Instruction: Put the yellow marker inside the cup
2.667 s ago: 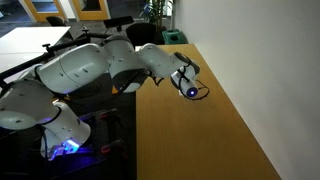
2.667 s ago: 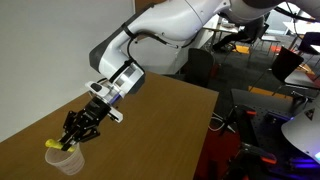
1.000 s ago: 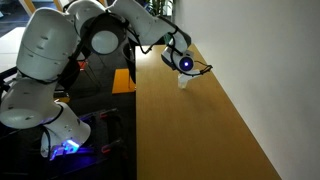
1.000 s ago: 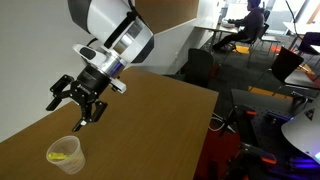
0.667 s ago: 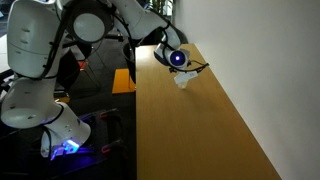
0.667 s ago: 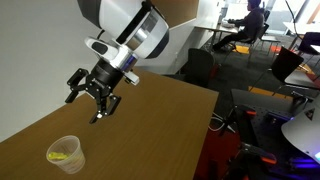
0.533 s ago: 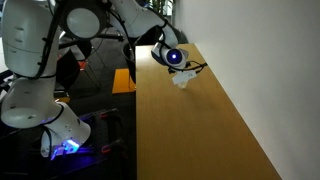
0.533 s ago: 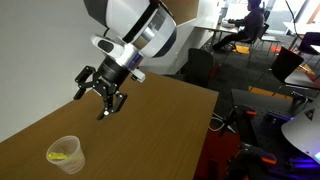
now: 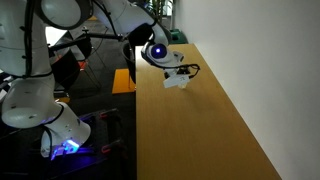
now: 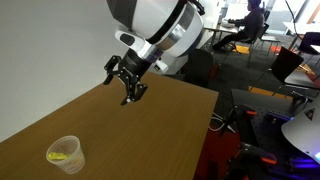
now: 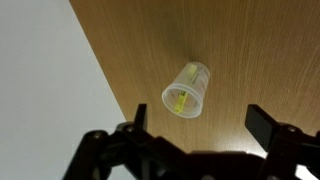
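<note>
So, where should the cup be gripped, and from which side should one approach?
Grip the cup across its side wall, about mid-height, probably coming from the side. It stands upright and tapers, and the yellow marker lies inside, partly filling the mouth.

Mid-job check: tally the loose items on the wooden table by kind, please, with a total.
Translucent whitish plastic cup: 1
Short bright yellow marker: 1 (inside the cup)
Total: 2
</note>
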You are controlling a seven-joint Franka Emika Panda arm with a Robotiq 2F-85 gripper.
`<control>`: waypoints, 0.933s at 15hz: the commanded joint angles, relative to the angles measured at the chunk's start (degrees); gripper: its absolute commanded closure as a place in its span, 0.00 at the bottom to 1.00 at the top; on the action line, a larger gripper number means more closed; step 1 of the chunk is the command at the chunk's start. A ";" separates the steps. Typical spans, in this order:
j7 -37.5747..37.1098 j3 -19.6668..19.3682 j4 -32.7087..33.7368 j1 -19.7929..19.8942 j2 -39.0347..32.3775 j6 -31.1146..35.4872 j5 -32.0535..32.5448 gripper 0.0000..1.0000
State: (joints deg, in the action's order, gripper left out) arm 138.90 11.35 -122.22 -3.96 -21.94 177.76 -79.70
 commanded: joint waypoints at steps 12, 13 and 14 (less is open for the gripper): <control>-18.71 -2.02 -11.20 -3.27 3.04 18.12 0.89 0.00; -18.71 -2.04 -11.26 -3.27 3.23 18.13 0.79 0.00; -18.72 -2.04 -11.26 -3.27 3.34 18.13 0.75 0.00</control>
State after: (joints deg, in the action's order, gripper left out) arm 120.18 9.31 -133.48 -7.23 -18.61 195.89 -78.95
